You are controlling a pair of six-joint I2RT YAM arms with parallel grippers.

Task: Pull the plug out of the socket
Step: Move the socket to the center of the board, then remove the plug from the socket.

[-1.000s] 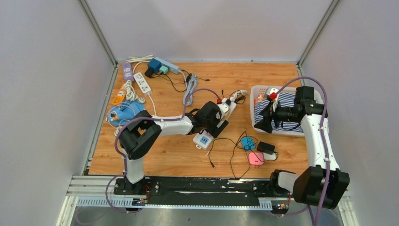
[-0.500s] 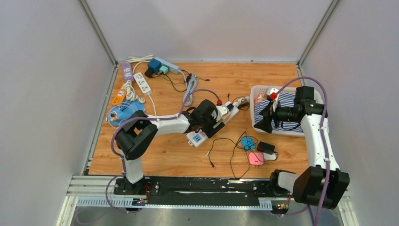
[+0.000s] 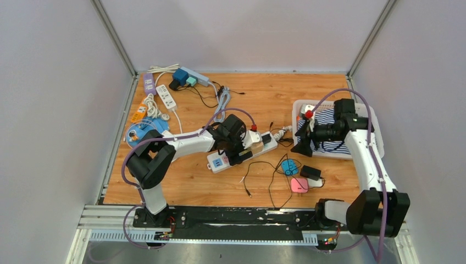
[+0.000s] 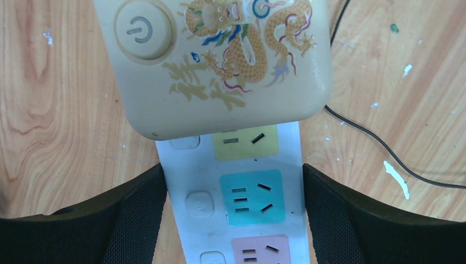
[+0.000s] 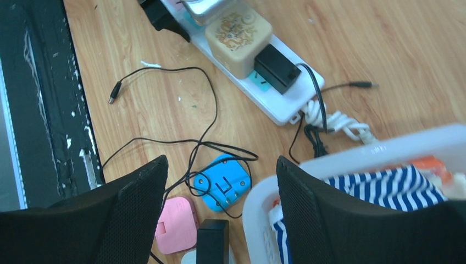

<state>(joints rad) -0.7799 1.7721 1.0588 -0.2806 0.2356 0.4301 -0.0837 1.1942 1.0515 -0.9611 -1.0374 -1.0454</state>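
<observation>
A white power strip (image 3: 217,161) with coloured outlets lies on the wooden table, left of centre. A beige plug (image 4: 220,60) printed with a dragon sits in it, and a black plug (image 5: 277,67) sits beside that with its cable trailing off. My left gripper (image 4: 233,181) straddles the power strip (image 4: 206,170) just left of the beige plug, its black pads pressed against both long sides. My right gripper (image 5: 221,165) hangs open over the left rim of the white basket (image 5: 351,148) with nothing between its fingers. It stands to the right of the power strip (image 5: 275,104).
The basket (image 3: 351,155) at the right holds a blue-striped cloth. A blue adapter (image 5: 222,184), a pink one (image 5: 177,224), a black block (image 5: 212,242) and loose black cable (image 5: 181,104) lie below the right gripper. More power strips (image 3: 166,96) lie at the back left.
My left arm has swung the power strip leftward and toward me. My right arm has moved only slightly left at the basket's left rim.
</observation>
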